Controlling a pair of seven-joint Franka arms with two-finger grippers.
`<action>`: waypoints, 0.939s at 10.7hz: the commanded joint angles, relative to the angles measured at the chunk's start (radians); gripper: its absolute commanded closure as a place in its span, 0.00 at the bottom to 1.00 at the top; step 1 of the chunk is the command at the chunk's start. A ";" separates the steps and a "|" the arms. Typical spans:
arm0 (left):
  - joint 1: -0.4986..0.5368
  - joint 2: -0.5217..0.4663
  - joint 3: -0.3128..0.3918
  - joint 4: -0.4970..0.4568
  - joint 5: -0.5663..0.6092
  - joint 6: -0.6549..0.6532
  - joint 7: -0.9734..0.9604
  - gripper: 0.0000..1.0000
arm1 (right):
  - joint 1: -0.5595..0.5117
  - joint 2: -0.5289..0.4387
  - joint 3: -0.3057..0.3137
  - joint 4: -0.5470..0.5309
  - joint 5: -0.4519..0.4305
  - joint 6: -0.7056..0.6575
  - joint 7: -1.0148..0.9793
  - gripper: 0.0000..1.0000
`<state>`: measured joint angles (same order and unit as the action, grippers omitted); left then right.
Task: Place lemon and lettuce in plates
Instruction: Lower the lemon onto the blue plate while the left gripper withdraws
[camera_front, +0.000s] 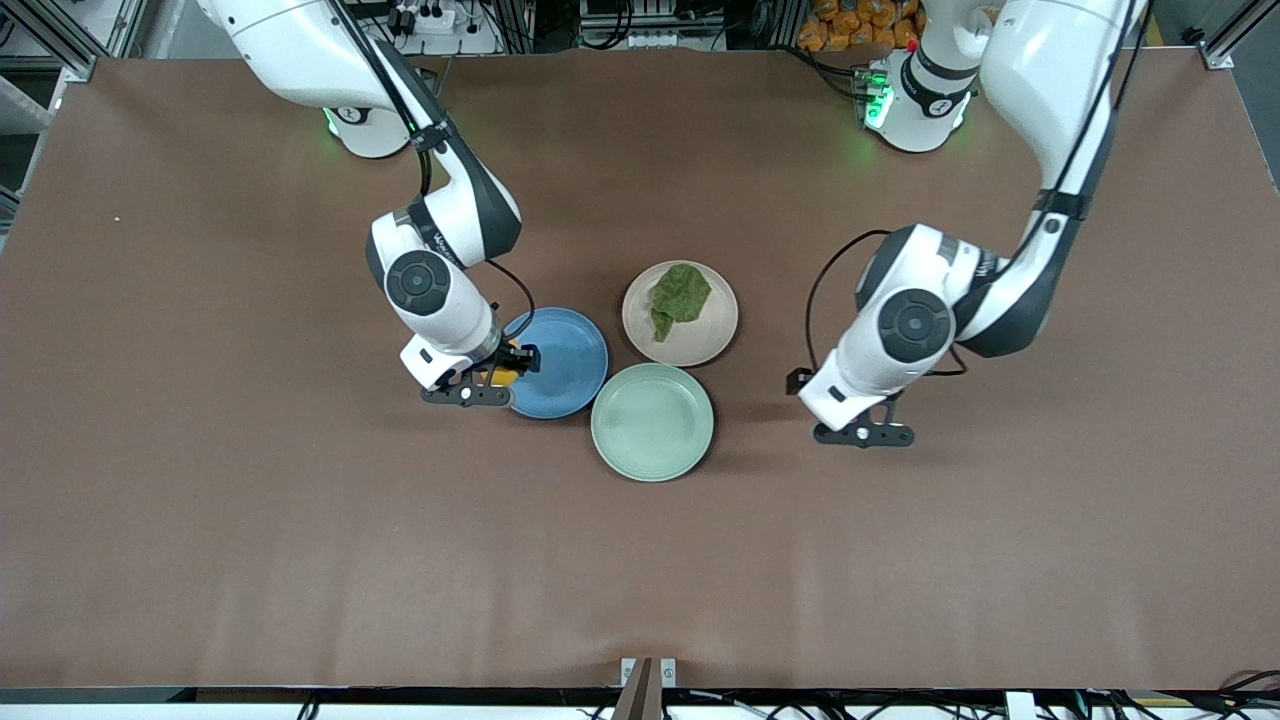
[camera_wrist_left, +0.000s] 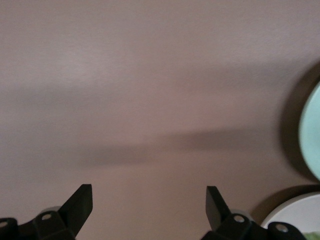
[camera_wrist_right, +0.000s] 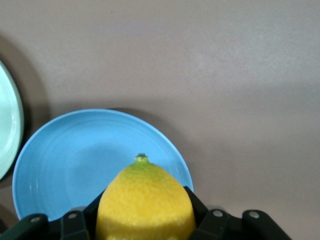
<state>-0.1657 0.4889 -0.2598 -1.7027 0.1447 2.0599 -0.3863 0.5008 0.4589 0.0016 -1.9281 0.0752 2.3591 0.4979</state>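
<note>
The yellow lemon (camera_wrist_right: 145, 205) sits between the fingers of my right gripper (camera_front: 508, 366), which is opening around it over the rim of the blue plate (camera_front: 565, 365); only a sliver of lemon (camera_front: 503, 377) shows in the front view. The blue plate (camera_wrist_right: 70, 160) is bare. The dark green lettuce (camera_front: 679, 297) lies in the beige-pink plate (camera_front: 710, 335), farther from the front camera. My left gripper (camera_front: 868, 424) hangs open and holds nothing over bare table toward the left arm's end; in its wrist view my left gripper (camera_wrist_left: 149, 205) frames mostly tabletop.
A mint-green plate (camera_front: 652, 422) with nothing in it lies nearer the front camera, touching both other plates. Its edge shows as a mint-green plate (camera_wrist_left: 310, 132) in the left wrist view and a mint-green plate (camera_wrist_right: 9, 125) in the right wrist view. Brown table surrounds everything.
</note>
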 joint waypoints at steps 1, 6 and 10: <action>0.040 -0.045 -0.009 -0.015 0.024 -0.073 0.061 0.00 | 0.022 0.035 -0.008 0.015 0.011 0.023 0.007 0.40; 0.054 -0.151 0.031 -0.138 0.001 -0.132 0.086 0.00 | 0.056 0.115 -0.008 0.018 0.011 0.138 0.016 0.37; 0.046 -0.327 0.100 -0.311 -0.062 -0.122 0.156 0.00 | 0.070 0.145 -0.008 0.018 0.011 0.186 0.024 0.37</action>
<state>-0.1133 0.2723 -0.1881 -1.9255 0.1135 1.9261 -0.2874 0.5582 0.5883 0.0015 -1.9271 0.0752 2.5337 0.5048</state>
